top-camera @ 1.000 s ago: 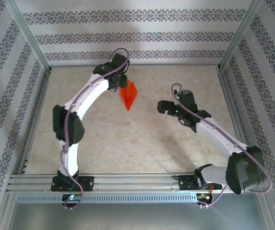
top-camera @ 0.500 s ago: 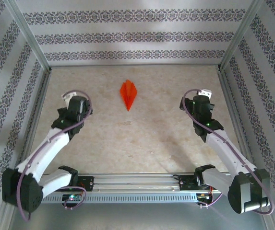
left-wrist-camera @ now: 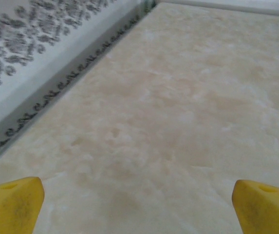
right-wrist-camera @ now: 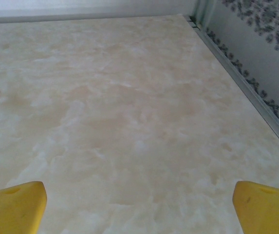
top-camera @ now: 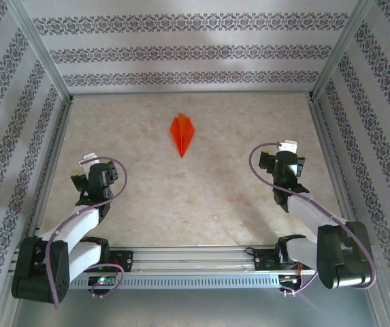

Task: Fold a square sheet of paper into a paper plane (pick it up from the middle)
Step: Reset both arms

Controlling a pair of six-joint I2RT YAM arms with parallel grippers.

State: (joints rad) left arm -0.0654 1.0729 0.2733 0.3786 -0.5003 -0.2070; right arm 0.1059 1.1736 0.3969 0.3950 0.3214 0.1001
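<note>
- Both arms were folded close to their bases. The left gripper (left-wrist-camera: pixel 138 207) was near the left wall and the right gripper (right-wrist-camera: pixel 139 207) near the right wall, each well apart from the paper.
- Each gripper had its jaws spread wide with nothing between the yellow fingertips (left-wrist-camera: pixel 10 207); bare table lay under them.
- The paper plane (top-camera: pixel 182 134) lay alone at the far middle of the table (top-camera: pixel 215 197), with its sharp nose pointing toward the arms.
- I judged that the folding was done and that this was the resting step at the end of the task.
- The next move probably called for very little. If the plane needed one more touch, an arm would have to reach far forward and pinch the thin paper gently.
- The plane was a narrow dart of bright orange-red paper with a centre crease and layered wings.
- The table looked smooth and beige with a pale marbled pattern. The walls (top-camera: pixel 195 51) carried grey floral stripes.
</note>
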